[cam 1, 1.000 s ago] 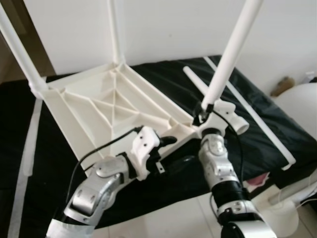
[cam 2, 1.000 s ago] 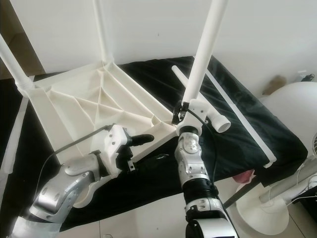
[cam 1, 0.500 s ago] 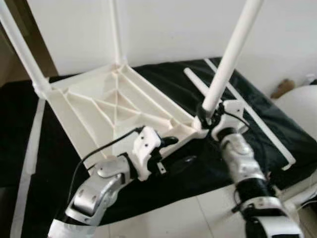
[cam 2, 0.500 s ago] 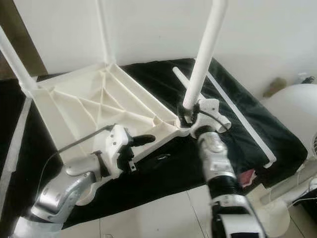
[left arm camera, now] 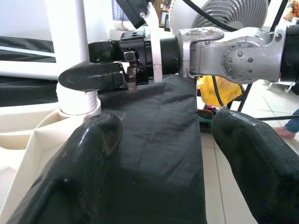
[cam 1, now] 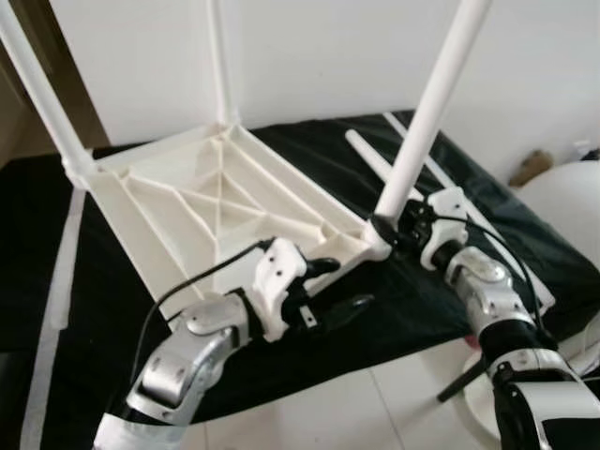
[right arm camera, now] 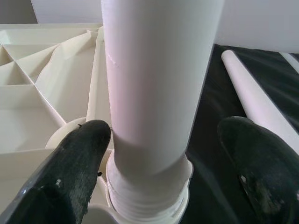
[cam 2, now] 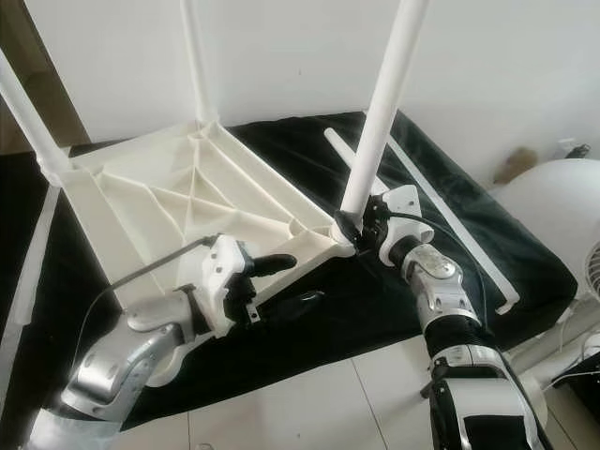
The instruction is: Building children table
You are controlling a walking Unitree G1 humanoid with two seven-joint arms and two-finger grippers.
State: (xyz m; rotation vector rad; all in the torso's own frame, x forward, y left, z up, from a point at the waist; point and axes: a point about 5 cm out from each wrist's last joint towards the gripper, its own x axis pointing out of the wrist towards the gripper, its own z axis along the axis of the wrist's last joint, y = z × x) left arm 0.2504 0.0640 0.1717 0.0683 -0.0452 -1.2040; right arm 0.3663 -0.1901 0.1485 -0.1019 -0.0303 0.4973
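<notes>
We see the white plastic tabletop [cam 1: 216,202] lying upside down on a black cloth [cam 1: 525,253], its ribbed underside up. At its near corner stands a smooth round leg [cam 2: 380,112]; the right gripper [right arm camera: 159,154] straddles its base, fingers spread apart. The left gripper [cam 1: 333,286] gapes open over the tabletop's near edge.

Left gripper [cam 1: 330,286] reaching forward, jaws parted, right gripper [cam 2: 359,223] angled inward, jaws spread wide
</notes>
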